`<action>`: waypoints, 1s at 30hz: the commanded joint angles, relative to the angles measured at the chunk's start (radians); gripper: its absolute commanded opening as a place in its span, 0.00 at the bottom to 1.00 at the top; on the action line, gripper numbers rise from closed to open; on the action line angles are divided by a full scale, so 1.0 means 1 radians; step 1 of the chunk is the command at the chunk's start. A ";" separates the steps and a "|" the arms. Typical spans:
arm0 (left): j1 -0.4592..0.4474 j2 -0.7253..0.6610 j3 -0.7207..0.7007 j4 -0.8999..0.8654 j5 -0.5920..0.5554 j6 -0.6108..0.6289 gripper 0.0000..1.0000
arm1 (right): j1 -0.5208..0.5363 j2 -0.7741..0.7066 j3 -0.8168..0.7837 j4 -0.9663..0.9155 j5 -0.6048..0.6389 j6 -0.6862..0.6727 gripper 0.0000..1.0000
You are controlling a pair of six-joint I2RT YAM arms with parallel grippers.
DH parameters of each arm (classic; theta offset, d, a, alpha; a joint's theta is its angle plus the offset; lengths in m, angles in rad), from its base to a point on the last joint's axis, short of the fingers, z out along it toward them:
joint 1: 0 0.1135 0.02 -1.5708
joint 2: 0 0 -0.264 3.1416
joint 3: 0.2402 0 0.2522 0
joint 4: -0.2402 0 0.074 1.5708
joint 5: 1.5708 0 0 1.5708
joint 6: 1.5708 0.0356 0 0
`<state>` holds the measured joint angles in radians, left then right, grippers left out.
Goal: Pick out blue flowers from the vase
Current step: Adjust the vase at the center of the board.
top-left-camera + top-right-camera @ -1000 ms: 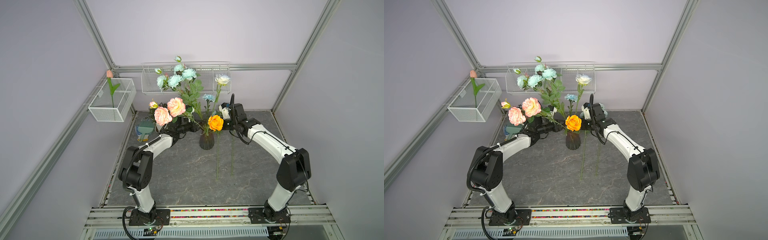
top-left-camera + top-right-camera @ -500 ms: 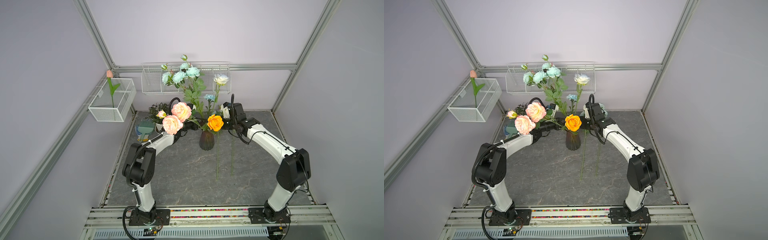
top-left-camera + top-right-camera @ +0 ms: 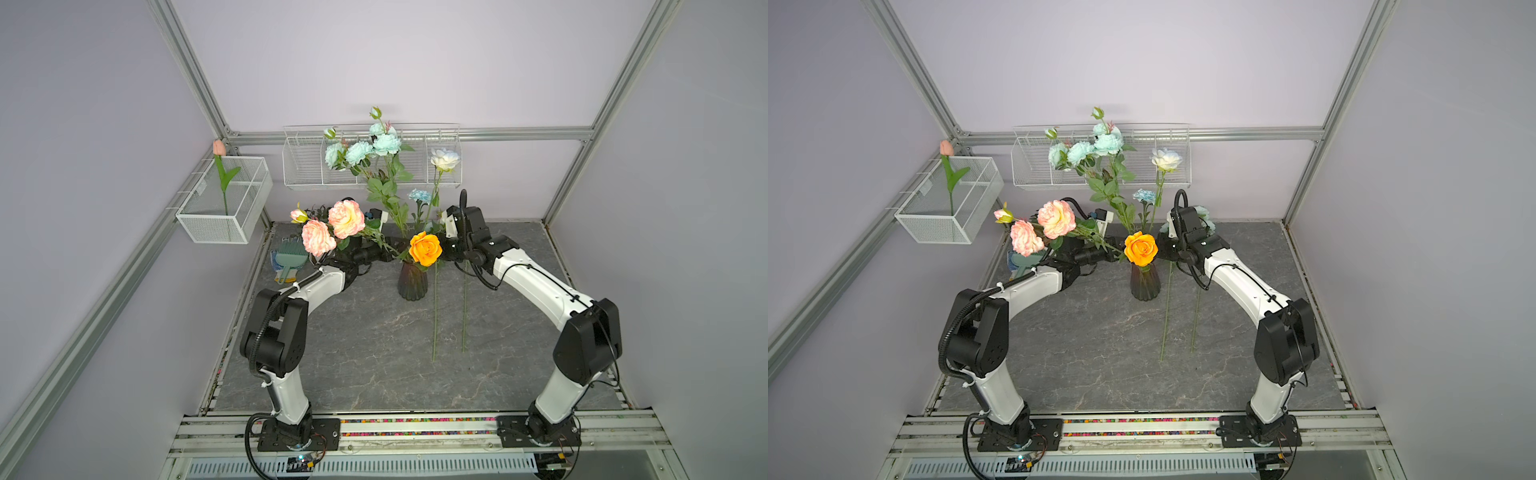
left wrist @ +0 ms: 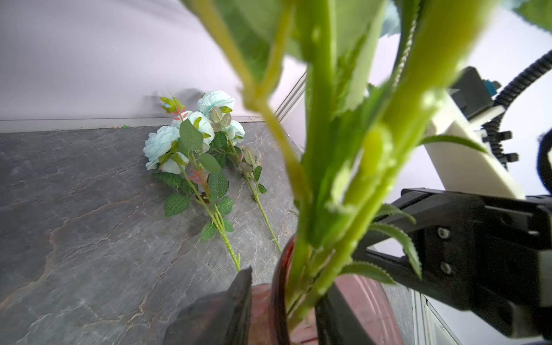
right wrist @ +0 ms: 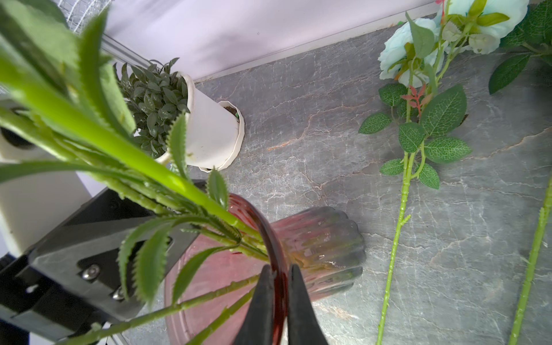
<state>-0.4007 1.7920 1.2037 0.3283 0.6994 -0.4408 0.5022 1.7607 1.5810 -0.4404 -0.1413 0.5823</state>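
The vase (image 3: pixel 412 282) (image 3: pixel 1145 284) stands mid-table, dark ribbed glass. It holds one spray of blue flowers (image 3: pixel 361 151) (image 3: pixel 1084 151), an orange rose (image 3: pixel 424 248) and pink peonies (image 3: pixel 332 226) leaning left. My left gripper (image 4: pixel 288 304) (image 3: pixel 388 254) is open at the vase's mouth, with a bundle of green stems and the rim between its fingers. My right gripper (image 5: pixel 280 298) (image 3: pixel 446 251) is shut on the vase's rim (image 5: pixel 268 233). More blue flowers (image 4: pixel 185 134) (image 5: pixel 400 50) lie flat on the table right of the vase, their bare stems (image 3: pixel 435 316) pointing forward.
A white pot (image 5: pixel 209 128) with a small green plant stands left of the vase, toward the back. A wire basket (image 3: pixel 224 226) with a pink tulip hangs on the left wall, and a wire shelf (image 3: pixel 307 166) on the back wall. A green brush (image 3: pixel 291 257) lies at the table's left edge.
My right gripper has closed on the vase's rim. The pink peonies swung right and then back left, and the blue spray shifted slightly right.
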 commanded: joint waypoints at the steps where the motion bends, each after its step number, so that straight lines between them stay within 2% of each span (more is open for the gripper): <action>1: 0.006 -0.055 -0.051 -0.037 -0.033 0.006 0.37 | 0.000 0.040 0.080 -0.037 -0.047 -0.045 0.07; 8: 0.001 -0.090 -0.123 0.015 -0.034 -0.043 0.37 | -0.025 0.170 0.256 -0.112 -0.163 -0.141 0.07; 20: -0.041 -0.089 -0.112 0.018 -0.045 -0.067 0.37 | -0.098 0.327 0.388 -0.075 -0.446 -0.212 0.07; 27: -0.076 -0.079 -0.097 0.022 -0.055 -0.084 0.37 | -0.118 0.444 0.544 -0.170 -0.544 -0.275 0.07; 30: -0.086 -0.081 -0.096 0.017 -0.061 -0.085 0.37 | -0.124 0.459 0.557 -0.179 -0.564 -0.285 0.07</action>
<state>-0.4191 1.7046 1.0966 0.3691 0.5442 -0.5392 0.3557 2.1853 2.1223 -0.6147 -0.6464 0.2989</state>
